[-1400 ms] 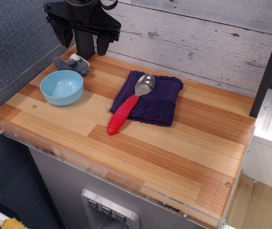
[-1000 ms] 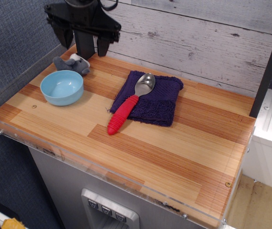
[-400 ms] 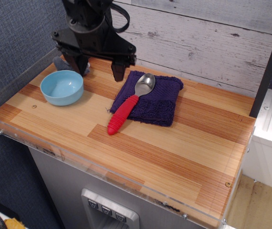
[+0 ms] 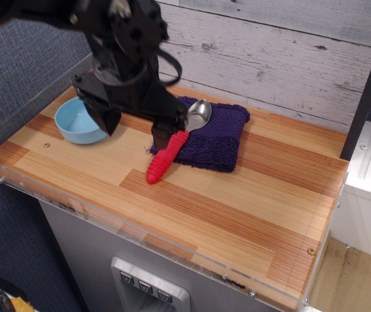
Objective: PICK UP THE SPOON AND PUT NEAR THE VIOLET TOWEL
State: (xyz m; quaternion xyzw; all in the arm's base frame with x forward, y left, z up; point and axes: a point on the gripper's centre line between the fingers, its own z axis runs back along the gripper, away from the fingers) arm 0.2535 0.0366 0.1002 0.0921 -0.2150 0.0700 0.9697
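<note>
Light blue bowl [image 4: 75,125]: empty, on wooden tabletop [image 4: 237,208] at far left; partly hidden behind arm; no part in the task.

Gripper [image 4: 135,130]: black, low over the board between bowl and towel; jaws spread wide, holding nothing, one finger toward the bowl, the other just beside the red handle. Probably opened to straddle the handle; not yet lined up over it.

Spoon [image 4: 171,151]: lying diagonal, silver bowl resting on the towel, ribbed red handle running off the towel's front-left edge onto bare wood. Overhanging handle looks the easiest place to grasp.

Violet towel [image 4: 218,140]: folded flat, mid-board toward the back wall; bare wood to front and right for set-down.
</note>
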